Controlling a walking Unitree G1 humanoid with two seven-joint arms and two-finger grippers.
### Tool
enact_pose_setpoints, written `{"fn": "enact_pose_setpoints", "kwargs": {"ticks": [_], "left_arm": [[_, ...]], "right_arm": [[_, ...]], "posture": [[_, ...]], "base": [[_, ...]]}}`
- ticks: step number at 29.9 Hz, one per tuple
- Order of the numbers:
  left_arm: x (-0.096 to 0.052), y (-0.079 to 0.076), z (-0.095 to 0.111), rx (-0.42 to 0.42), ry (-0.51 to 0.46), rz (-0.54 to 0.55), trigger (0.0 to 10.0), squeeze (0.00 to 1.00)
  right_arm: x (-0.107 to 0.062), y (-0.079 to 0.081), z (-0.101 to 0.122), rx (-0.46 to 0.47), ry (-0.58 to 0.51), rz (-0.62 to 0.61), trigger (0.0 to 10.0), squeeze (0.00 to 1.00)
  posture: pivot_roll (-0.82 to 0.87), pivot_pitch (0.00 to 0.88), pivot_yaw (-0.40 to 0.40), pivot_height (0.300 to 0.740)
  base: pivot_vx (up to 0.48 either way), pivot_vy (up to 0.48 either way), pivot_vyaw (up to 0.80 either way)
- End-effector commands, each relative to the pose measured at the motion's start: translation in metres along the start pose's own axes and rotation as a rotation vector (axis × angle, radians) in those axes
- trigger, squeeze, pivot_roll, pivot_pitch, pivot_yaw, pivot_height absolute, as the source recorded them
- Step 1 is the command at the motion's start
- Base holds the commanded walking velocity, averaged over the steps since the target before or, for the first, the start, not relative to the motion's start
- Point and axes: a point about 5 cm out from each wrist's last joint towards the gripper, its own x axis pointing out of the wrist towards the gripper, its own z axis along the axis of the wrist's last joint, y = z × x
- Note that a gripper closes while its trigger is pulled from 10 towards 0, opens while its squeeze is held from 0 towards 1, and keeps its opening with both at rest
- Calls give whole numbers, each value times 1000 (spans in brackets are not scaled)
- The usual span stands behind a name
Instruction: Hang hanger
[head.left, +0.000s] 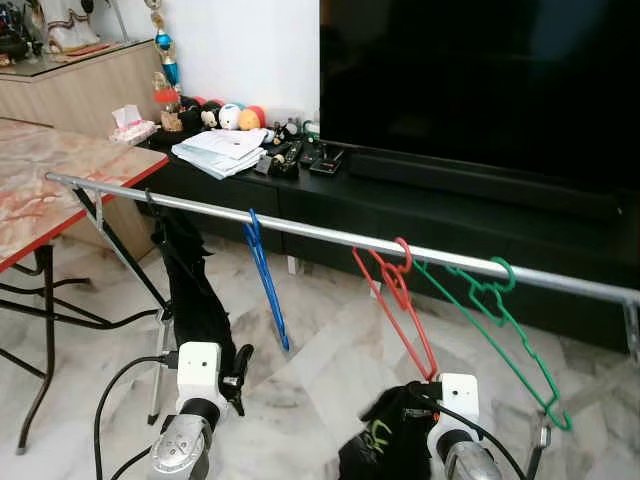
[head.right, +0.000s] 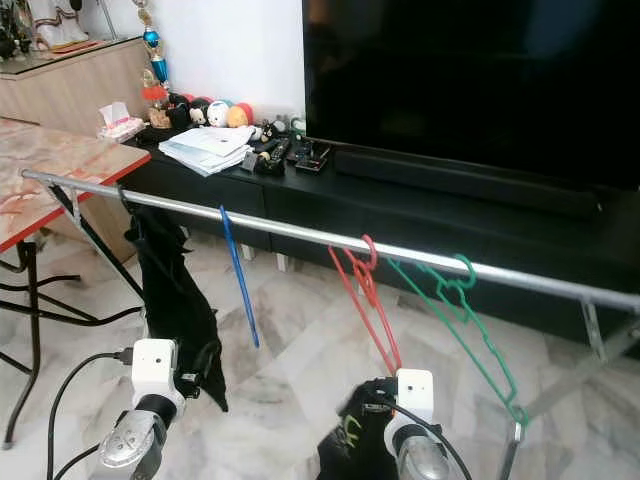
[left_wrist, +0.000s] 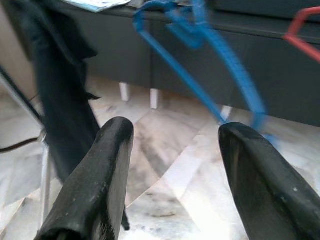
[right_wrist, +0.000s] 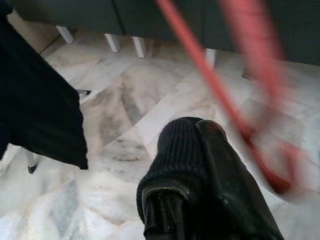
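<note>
A long metal rail (head.left: 320, 232) runs across in front of me. On it hang a blue hanger (head.left: 265, 275), a red hanger (head.left: 402, 305) and a green hanger (head.left: 505, 325). A black garment (head.left: 190, 285) hangs near the rail's left end. My left gripper (left_wrist: 172, 132) is open and holds nothing; it is low, between the black garment and the blue hanger (left_wrist: 220, 55). My right gripper (right_wrist: 197, 125) is shut on a black cloth (head.left: 385, 435) with a green print, just below the red hanger's (right_wrist: 240, 115) lower corner.
A marble-topped folding table (head.left: 50, 180) stands at the left. Behind the rail are a low black TV cabinet (head.left: 420, 215) with a large TV (head.left: 480, 80), papers (head.left: 220, 150) and small items. Cables (head.left: 110, 400) run along my arms.
</note>
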Motion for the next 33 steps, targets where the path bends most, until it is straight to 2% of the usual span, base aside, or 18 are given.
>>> {"fn": "enact_pose_setpoints", "kwargs": {"ticks": [1, 11, 16, 21, 26, 27, 29, 30, 33], "left_arm": [[-1, 7, 3, -2, -15, 23, 10000, 0], [-1, 5, 6, -10, -35, 14, 10000, 0], [-2, 7, 24, -17, -139, 38, 10000, 0], [1, -3, 42, 67, -182, -49, 10000, 0], [-3, -3, 49, 96, -191, -83, 10000, 0], [-3, -3, 49, 85, -173, -95, 10000, 1000], [-4, -4, 48, 75, -163, -101, 10000, 1000], [-3, -10, 47, 36, -115, -142, 10000, 1000], [-1, -20, 49, 40, -92, -198, 10000, 1000]], "right_arm": [[3, 10, 5, -15, -21, 50, 10000, 0], [3, 12, 1, -25, -10, 65, 10000, 0], [2, 11, -2, -39, 1, 72, 10000, 0], [2, 12, -4, -39, 7, 74, 10000, 0], [1, 12, -6, -41, 11, 73, 10000, 0], [1, 12, -6, -42, 12, 72, 10000, 0], [1, 11, -7, -42, 13, 72, 10000, 0], [1, 11, -7, -44, 17, 71, 10000, 0], [1, 12, -7, -46, 18, 73, 10000, 0]], "posture": [[0, 58, 38, 740], [-2, 60, 35, 740], [2, 66, 35, 740], [4, 69, 36, 740], [5, 70, 39, 740], [6, 68, 41, 740], [6, 68, 41, 740], [5, 66, 42, 740], [6, 63, 41, 740]], "base": [[322, 0, 0], [321, 0, 0], [58, 0, 0], [0, 0, 0], [0, 0, 0], [0, 0, 0], [0, 0, 0], [0, 0, 0], [0, 0, 0]]}}
